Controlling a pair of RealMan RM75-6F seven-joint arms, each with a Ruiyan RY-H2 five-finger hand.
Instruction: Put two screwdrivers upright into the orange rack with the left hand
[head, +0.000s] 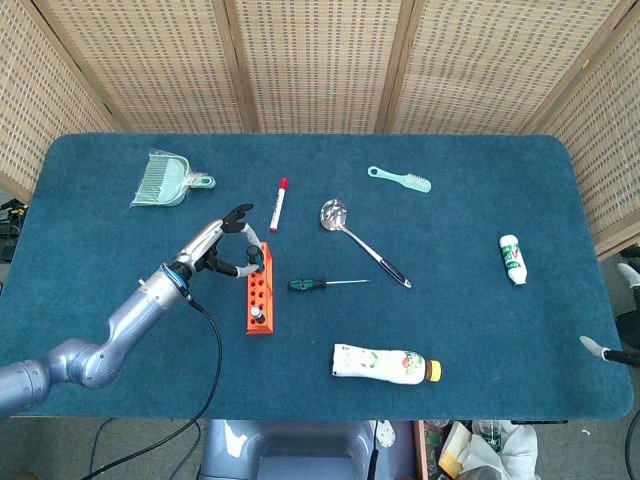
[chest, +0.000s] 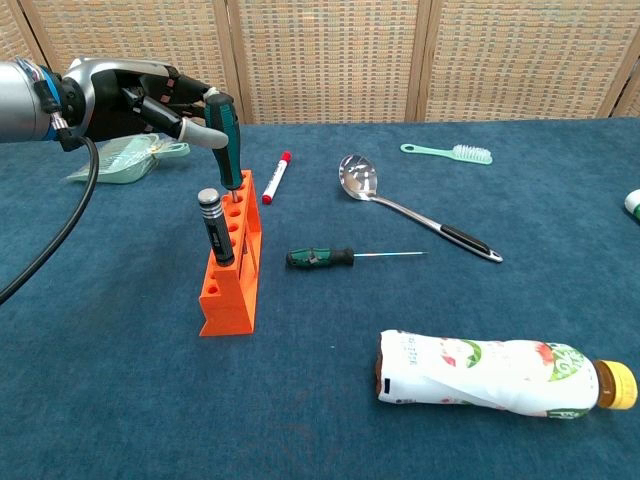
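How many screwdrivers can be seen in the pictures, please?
3. A black-handled screwdriver stands in the orange rack; a teal-handled screwdriver enters the rack's far end, held by the left hand; a green screwdriver lies beside the rack.

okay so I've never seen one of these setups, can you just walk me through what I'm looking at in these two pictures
A robot with two arms and humanlike hands works at a blue table. One picture looks down from its head, the other forward from its chest. Only the left hand is at work. It holds a green screwdriver upright, shaft down in the orange rack. A black screwdriver already stands there. Lying around: another screwdriver, a spoon, marker, brush, dustpan and two bottles.
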